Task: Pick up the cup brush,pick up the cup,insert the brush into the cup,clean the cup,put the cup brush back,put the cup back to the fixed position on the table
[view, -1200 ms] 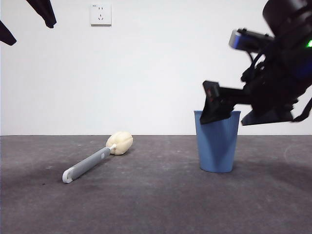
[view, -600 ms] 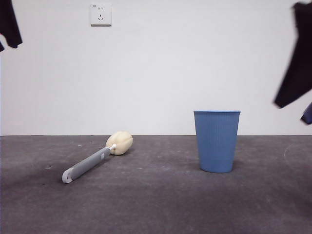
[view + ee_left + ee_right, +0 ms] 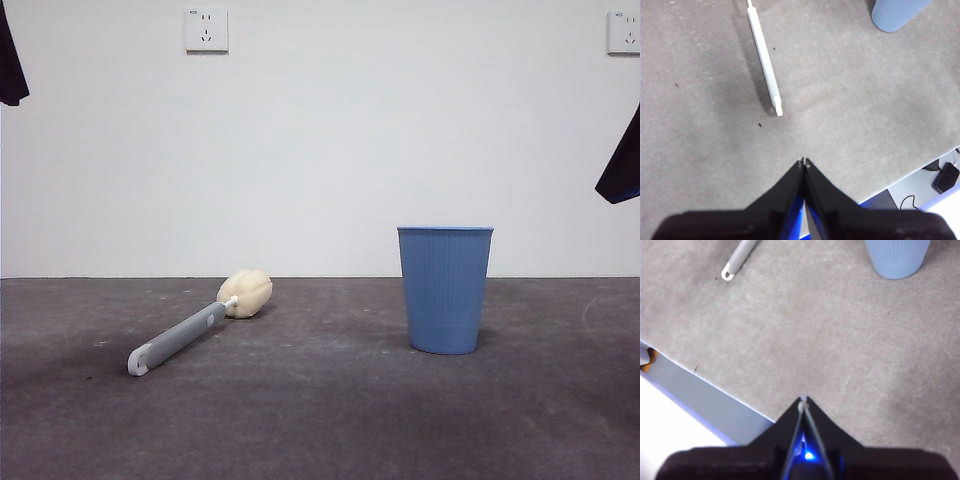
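The cup brush [image 3: 190, 332] lies flat on the table [image 3: 320, 420] at the left, its cream sponge head toward the back and its grey handle toward the front. Its handle also shows in the left wrist view [image 3: 765, 60] and the right wrist view [image 3: 740, 259]. The blue ribbed cup [image 3: 445, 289] stands upright at the right, alone; it also shows in the left wrist view [image 3: 897, 12] and the right wrist view [image 3: 897, 257]. My left gripper [image 3: 804, 162] is shut and empty, high above the table. My right gripper [image 3: 803, 401] is shut and empty, also high, well away from the cup.
Two white wall sockets [image 3: 206, 30] sit on the white back wall. The table's edge shows in both wrist views [image 3: 705, 395], with cables and a dark box on the floor beyond it [image 3: 945, 177] in the left one.
The right arm, which was at the cup's rim a second ago, has lifted off and drawn back to the upper right. The cup stays standing. The left arm has drawn further off to the upper left.
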`<move>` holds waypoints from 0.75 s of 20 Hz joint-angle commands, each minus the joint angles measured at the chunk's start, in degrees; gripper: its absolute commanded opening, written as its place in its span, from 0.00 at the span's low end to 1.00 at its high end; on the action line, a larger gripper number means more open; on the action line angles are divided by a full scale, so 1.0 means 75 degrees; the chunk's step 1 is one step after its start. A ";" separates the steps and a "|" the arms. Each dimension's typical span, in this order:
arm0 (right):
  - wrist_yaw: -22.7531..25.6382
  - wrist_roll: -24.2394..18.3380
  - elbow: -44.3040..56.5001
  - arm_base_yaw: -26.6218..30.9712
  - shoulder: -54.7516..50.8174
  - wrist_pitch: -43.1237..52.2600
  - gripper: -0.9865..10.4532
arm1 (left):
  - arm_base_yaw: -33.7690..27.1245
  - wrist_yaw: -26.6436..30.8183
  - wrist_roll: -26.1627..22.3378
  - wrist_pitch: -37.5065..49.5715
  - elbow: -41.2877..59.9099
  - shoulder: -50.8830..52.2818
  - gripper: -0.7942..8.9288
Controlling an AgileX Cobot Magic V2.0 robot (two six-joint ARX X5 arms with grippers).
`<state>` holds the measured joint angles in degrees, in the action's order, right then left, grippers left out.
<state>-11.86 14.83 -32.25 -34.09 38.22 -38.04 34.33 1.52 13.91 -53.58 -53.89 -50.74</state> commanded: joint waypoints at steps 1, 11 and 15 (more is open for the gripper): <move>0.0026 0.0073 -0.0023 -0.0009 -0.0006 0.0026 0.09 | 0.0026 -0.0023 -0.0082 0.0003 0.0079 0.0009 0.08; 0.0026 0.0073 -0.0023 -0.0009 -0.0006 0.0020 0.09 | -0.1612 -0.0402 -0.2098 0.3654 0.0664 0.1029 0.08; 0.0026 0.0073 -0.0023 -0.0009 -0.0003 0.0023 0.09 | -0.3392 -0.0801 -0.2148 0.6735 0.2696 0.2754 0.08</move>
<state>-11.84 14.83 -32.25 -34.09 38.22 -38.09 9.67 -4.64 -0.97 -4.47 -35.64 -30.92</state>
